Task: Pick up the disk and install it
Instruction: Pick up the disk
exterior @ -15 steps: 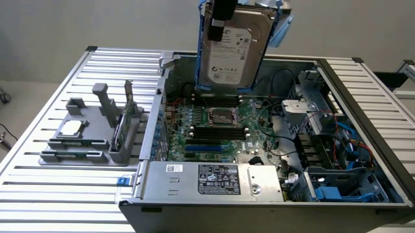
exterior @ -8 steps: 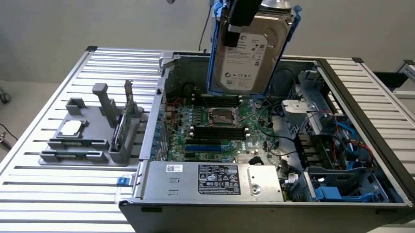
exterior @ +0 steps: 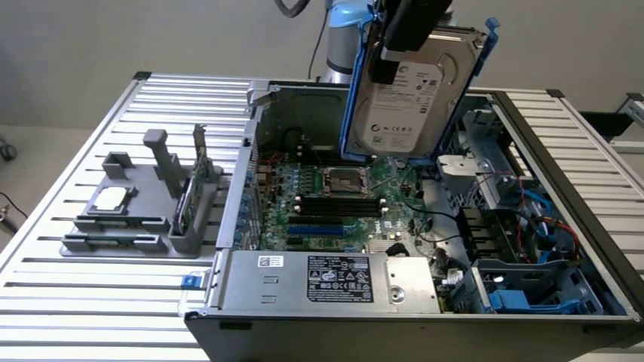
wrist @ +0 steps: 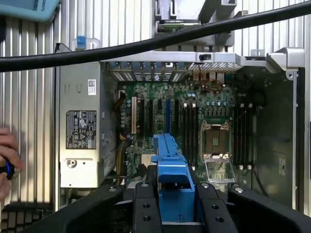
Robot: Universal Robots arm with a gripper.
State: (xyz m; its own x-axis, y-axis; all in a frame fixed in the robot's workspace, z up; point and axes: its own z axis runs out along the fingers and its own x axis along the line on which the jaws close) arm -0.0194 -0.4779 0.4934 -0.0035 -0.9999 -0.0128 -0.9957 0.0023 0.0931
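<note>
Blue-framed disk (exterior: 418,98) sits clamped in the gripper (wrist: 176,204), hanging over the far edge of the open computer case (exterior: 563,151). Its long axis is near upright. The blue drive bay (exterior: 523,292), at the case's near corner on the exterior view's right, lies well apart below.

The silver, white-labelled disk (exterior: 418,102) in its blue frame hangs tilted above the open case (exterior: 563,151).

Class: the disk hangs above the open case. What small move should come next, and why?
Probably carry the disk, gripped by the tool, toward the blue bay at the exterior view's right; it hangs tilted over the motherboard, not over that bay.
</note>
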